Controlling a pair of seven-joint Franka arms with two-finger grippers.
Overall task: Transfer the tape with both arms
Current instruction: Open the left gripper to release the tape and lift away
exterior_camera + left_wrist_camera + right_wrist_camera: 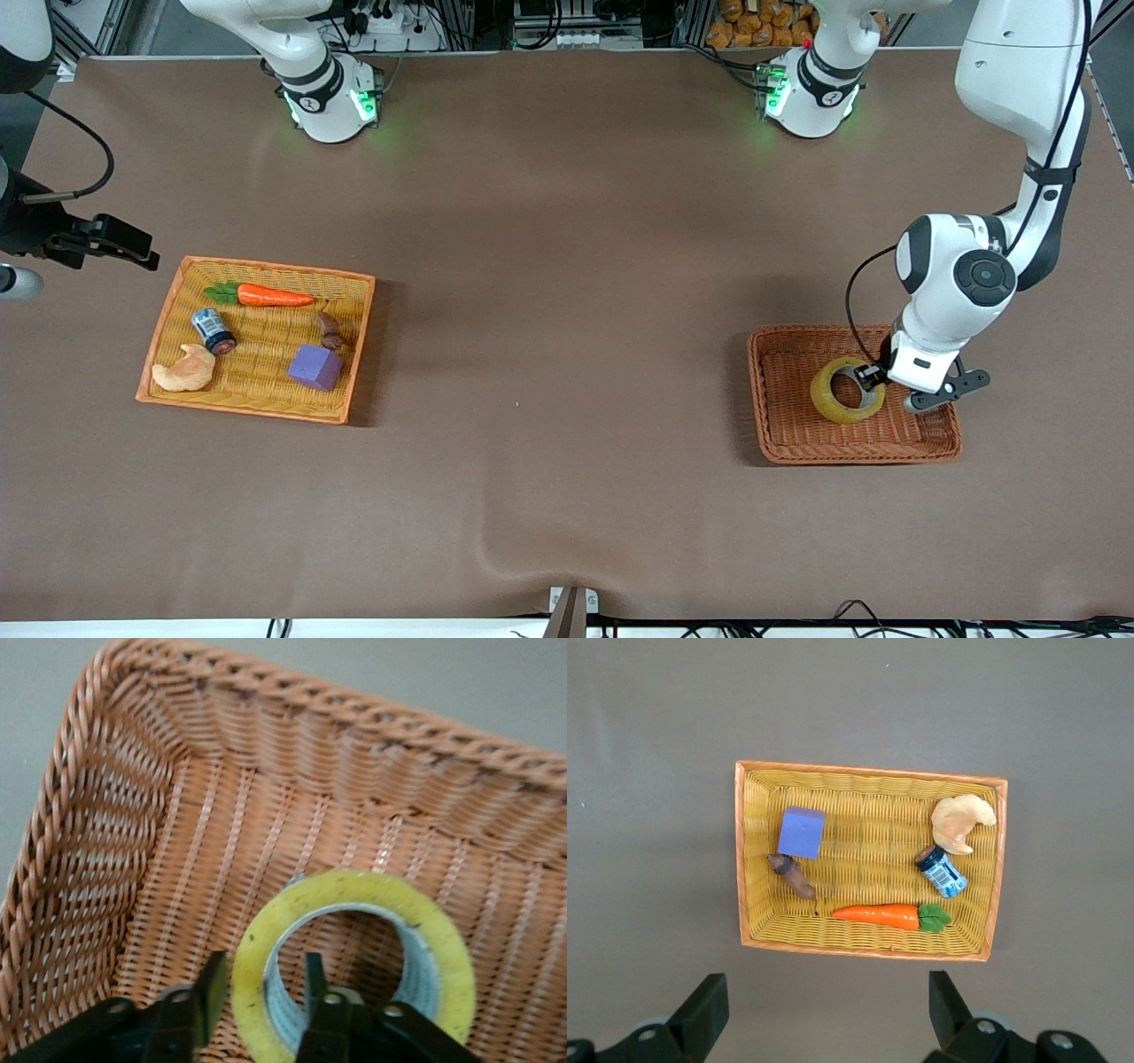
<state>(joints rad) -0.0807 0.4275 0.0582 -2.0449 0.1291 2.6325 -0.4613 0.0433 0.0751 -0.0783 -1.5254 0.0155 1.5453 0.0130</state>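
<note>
The tape (pixel 847 390), a yellowish ring with a wide hole, lies in the brown wicker basket (pixel 769 443) at the left arm's end of the table. My left gripper (pixel 865 377) is down in that basket and open. In the left wrist view the left gripper (pixel 263 973) straddles the tape's (pixel 354 893) wall, one finger outside the ring and one in its hole, with small gaps on both sides. My right gripper (pixel 828 997) is open and empty, held up over the table beside the yellow basket (pixel 868 773); it also shows in the front view (pixel 133 251).
The yellow basket (pixel 266 268) at the right arm's end holds a toy carrot (pixel 275 296), a small can (pixel 213 330), a pale orange croissant toy (pixel 184 369), a purple cube (pixel 315 367) and a small brown piece (pixel 330 330). The brown basket's woven walls (pixel 89 859) rise around the left gripper.
</note>
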